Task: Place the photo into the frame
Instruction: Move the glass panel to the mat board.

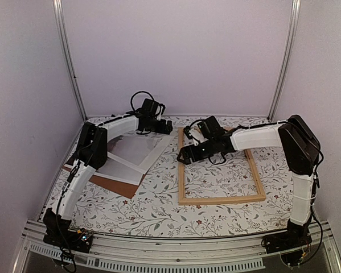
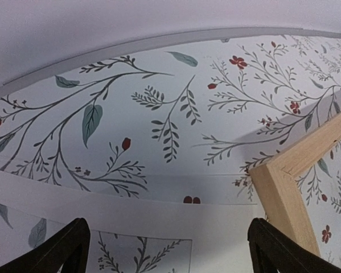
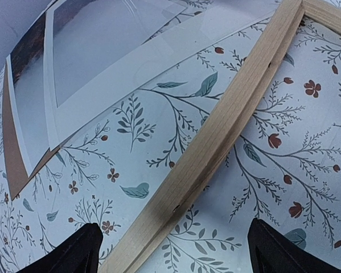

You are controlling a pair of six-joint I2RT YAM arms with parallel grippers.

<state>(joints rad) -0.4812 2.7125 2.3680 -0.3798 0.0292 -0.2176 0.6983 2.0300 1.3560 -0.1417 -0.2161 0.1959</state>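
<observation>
Top external: white mat (image 1: 159, 145) atop photo (image 1: 132, 149), brown board (image 1: 116, 185) beneath (left claw (image 1: 167, 126), right claw (image 1: 183, 156) spread)

1. From above, the light is soft, even and rather dim, with a violet cast on the walls (image 1: 176, 57).
2. The arms throw only faint, diffuse shadows on the floral table cover (image 1: 159, 210).
3. Both wrist views bow straight lines, so the frame (image 3: 216, 136) bends near the edges.
4. A pale sheen washes over the photo (image 3: 102, 51).
5. The floral pattern stays sharp close up.
</observation>
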